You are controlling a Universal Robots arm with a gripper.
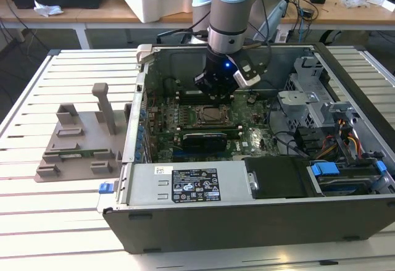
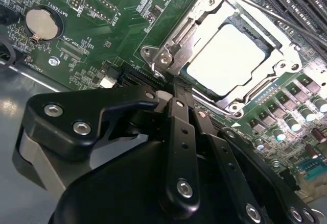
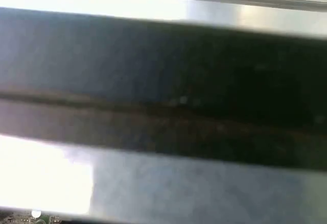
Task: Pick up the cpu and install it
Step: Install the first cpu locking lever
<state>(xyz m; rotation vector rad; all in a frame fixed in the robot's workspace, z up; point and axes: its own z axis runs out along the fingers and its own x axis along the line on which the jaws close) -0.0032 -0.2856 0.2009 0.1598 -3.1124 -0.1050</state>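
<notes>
The flat square cpu with its silver-grey metal top (image 2: 226, 55) already sits inside the shiny metal socket frame (image 2: 168, 55) on the green motherboard (image 2: 110, 25), just beyond the black fingers (image 2: 176, 94). These appear drawn together with nothing between them. Seating looks done; the frame seems not yet latched, though this is a judgement.

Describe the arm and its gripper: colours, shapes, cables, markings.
The arm is a silver-grey cylinder with a pale blue joint cap. Below it sits a black wrist unit with a small blue light, a grey bracket and thin dark cables. In the second wrist view, the gripper is matte black, with flat linkage bars, silver screws and a grey block.
</notes>
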